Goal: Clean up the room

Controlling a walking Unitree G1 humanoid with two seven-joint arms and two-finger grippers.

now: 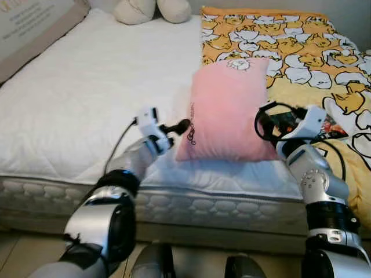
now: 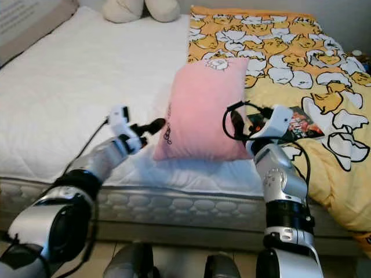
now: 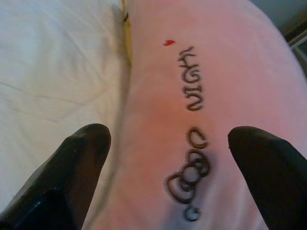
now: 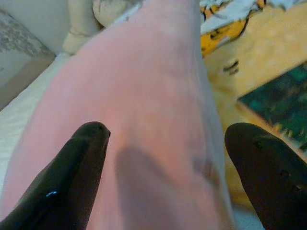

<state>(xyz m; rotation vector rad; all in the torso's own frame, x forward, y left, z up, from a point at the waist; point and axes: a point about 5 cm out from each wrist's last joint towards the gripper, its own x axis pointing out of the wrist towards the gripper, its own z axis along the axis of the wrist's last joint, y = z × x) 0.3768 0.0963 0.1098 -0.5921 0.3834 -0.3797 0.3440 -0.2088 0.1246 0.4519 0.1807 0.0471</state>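
A pink pillow (image 1: 226,110) with dark embroidered lettering lies on the near part of the bed, overlapping the white mattress and the yellow blanket. My left gripper (image 1: 177,127) is at the pillow's left edge, open, its fingers (image 3: 72,167) spread around the lettered border of the pillow (image 3: 201,72). At the pillow's right edge is my right gripper (image 1: 264,124), also open, and in the right wrist view the pillow (image 4: 144,96) bulges between its two fingertips (image 4: 86,158). I cannot tell whether either gripper's pads press on the fabric.
The white mattress (image 1: 87,98) spreads to the left. A yellow blanket (image 1: 301,52) with a duck print covers the right side. A dark flat packet (image 1: 336,127) lies on it beside my right arm. Cream plush shapes (image 1: 152,10) and a large cushion (image 1: 29,29) sit at the far end.
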